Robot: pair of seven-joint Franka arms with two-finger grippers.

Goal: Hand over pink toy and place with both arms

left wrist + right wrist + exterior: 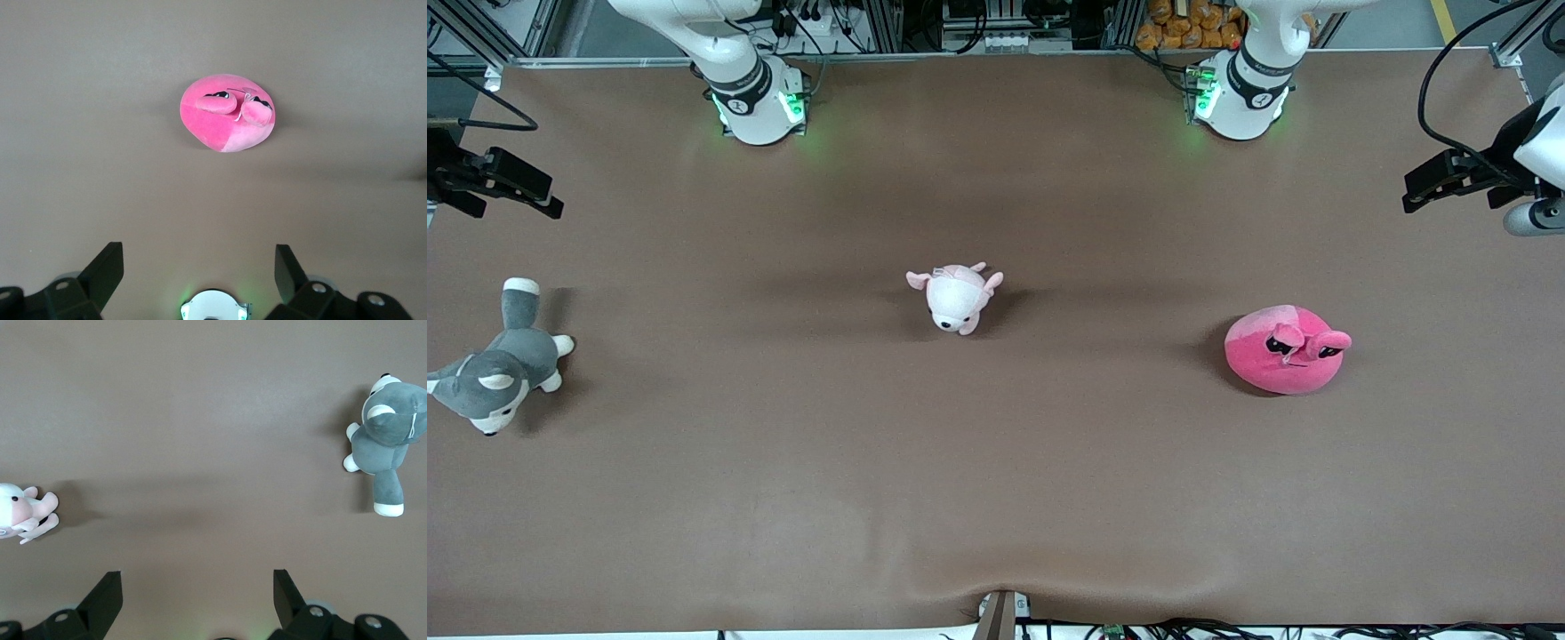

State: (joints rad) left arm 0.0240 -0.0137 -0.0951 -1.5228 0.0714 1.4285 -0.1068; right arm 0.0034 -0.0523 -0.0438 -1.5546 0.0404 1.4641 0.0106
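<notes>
Toward the left arm's end of the brown table [996, 462]: bright hot-pink round plush toy [1286, 348], stalk eyes up, untouched, suiting a first grab. Left gripper [199, 270] high above it, fingers apart. Right gripper [197, 590] likewise spread, waiting over its own end.

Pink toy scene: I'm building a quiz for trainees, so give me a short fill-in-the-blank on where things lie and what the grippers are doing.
1. The pink toy lies toward the ____ arm's end of the table.
2. The pale pink-and-white plush lies between the pink toy and the ____ plush.
3. The left gripper is ____, holding nothing.
4. The right gripper is open above bare table, with the husky plush and the ____ plush in its view.

Missing words: left; husky; open; pale pink-and-white
</notes>
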